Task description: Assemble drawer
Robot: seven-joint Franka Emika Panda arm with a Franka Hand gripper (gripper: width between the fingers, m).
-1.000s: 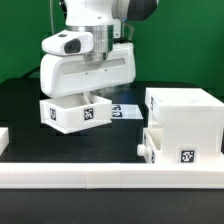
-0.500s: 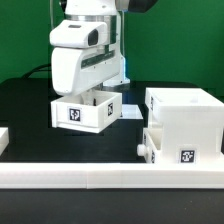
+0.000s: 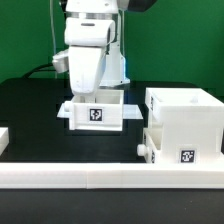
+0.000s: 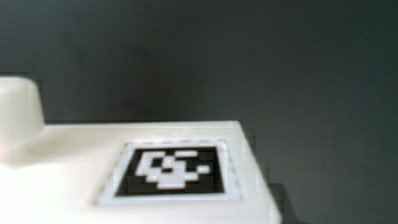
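My gripper reaches down into a small white drawer tray and is shut on it, left of the casing in the exterior view. The tray's tagged face points at the camera. The large white cube-like casing stands at the exterior view's right. A second tray with a knob sits in its lower slot. The wrist view shows the held tray's white face with its tag over the black table. My fingertips are hidden there.
A long low white rail runs along the front of the black table. A short white piece lies at the exterior view's left edge. A rounded white shape at the wrist view's edge is unclear.
My gripper has turned with the tray in it. The tray was angled and now faces the camera squarely, nearer the casing.
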